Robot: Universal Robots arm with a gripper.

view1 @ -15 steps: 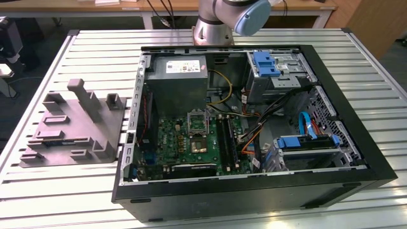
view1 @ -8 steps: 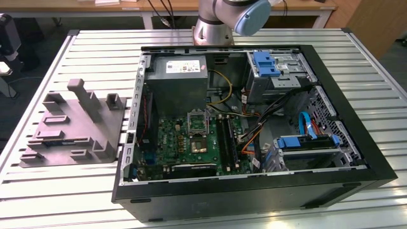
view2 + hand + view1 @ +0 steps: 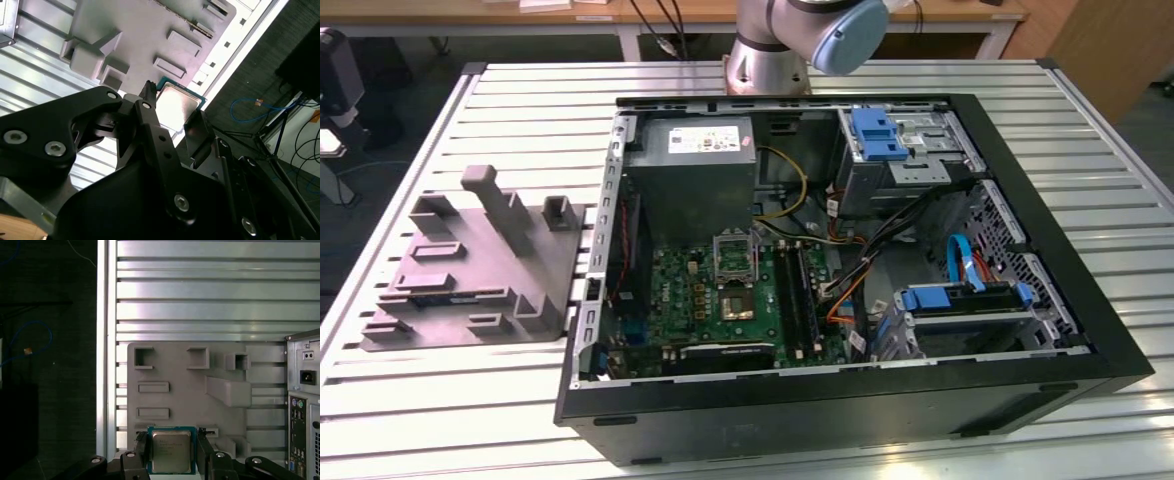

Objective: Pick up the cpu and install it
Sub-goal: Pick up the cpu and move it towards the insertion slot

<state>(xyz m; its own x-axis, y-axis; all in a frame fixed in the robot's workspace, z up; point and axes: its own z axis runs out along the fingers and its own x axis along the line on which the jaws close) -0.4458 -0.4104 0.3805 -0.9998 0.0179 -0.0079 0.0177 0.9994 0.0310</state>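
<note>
Surface: a ribbed silver aluminium table [image 3: 454, 400], slatted along its length. It is bordered by dark floor [image 3: 50, 405], where a loose blue cable [image 3: 48, 332] is lying. A wooden desk [image 3: 680, 10] is seen behind the arm's base [image 3: 781, 60]. An open black computer case [image 3: 854, 410] is laid flat on the table, with a green motherboard [image 3: 720, 300] and a grey power supply [image 3: 700, 170] exposed inside.

Black two-fingered gripper [image 3: 171, 440]: the fingers [image 3: 141, 450] are pressed against opposite edges of the small flat square cpu [image 3: 171, 452], which has a silvery metal lid and a green rim. The cpu is clamped between them and held clear of the table. Below the gripper a large grey moulded tray [image 3: 190, 390] with raised blocks and pockets is seen, just beside the case's rear panel [image 3: 302, 405].

Writing: a white label [image 3: 711, 140] is fixed to the power supply. Faint print is noted on the cpu lid. Neither can be made out.
</note>
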